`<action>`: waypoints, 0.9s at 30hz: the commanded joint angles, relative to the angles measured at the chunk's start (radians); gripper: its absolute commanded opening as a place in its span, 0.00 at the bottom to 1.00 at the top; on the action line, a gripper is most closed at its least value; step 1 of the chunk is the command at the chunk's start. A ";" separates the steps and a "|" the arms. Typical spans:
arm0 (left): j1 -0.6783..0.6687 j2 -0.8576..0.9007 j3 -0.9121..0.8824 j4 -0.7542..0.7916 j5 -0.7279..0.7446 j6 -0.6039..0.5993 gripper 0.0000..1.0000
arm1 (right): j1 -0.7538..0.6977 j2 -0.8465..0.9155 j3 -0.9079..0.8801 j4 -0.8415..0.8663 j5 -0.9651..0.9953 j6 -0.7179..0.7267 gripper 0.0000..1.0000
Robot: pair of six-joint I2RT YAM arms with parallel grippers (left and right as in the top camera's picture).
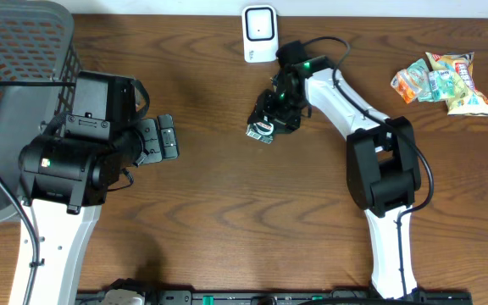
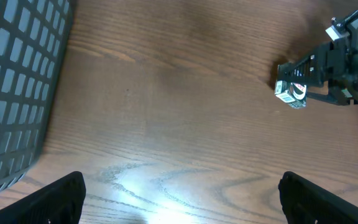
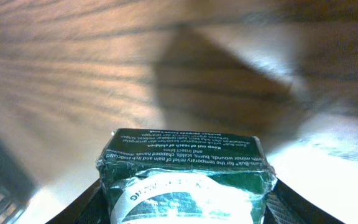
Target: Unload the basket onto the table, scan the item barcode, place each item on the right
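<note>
The item is a small dark green box (image 3: 185, 177) with white print and a crumpled top edge. My right gripper (image 3: 182, 208) is shut on it, a dark finger (image 3: 82, 208) pressed against each side. In the overhead view the box (image 1: 262, 130) hangs at the gripper (image 1: 273, 114) just above the table, below and slightly right of the white scanner (image 1: 259, 34) at the back edge. Seen from the left wrist, the box (image 2: 290, 92) is far off at the upper right. My left gripper (image 2: 182, 199) is open over bare wood with nothing between its fingers (image 2: 55, 199).
A dark mesh basket (image 1: 15, 51) stands at the far left, its wall (image 2: 17, 81) close beside my left arm. Several colourful snack packets (image 1: 443, 80) lie at the back right. The right arm's base (image 1: 341, 297) stands right of centre.
</note>
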 commanded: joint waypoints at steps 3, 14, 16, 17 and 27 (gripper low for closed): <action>-0.002 -0.002 0.011 -0.002 -0.009 0.002 0.98 | -0.012 -0.043 -0.009 0.012 -0.310 -0.069 0.52; -0.002 -0.002 0.011 -0.002 -0.009 0.002 0.98 | -0.073 -0.043 -0.009 0.067 -0.798 0.042 0.52; -0.002 -0.002 0.011 -0.002 -0.009 0.002 0.98 | -0.085 -0.043 -0.009 0.094 -0.843 0.108 0.53; -0.002 -0.002 0.011 -0.002 -0.009 0.002 0.97 | -0.094 -0.043 -0.009 0.108 -0.859 0.160 0.53; -0.002 -0.002 0.011 -0.002 -0.009 0.002 0.98 | -0.140 -0.043 -0.009 0.345 -0.867 0.641 0.54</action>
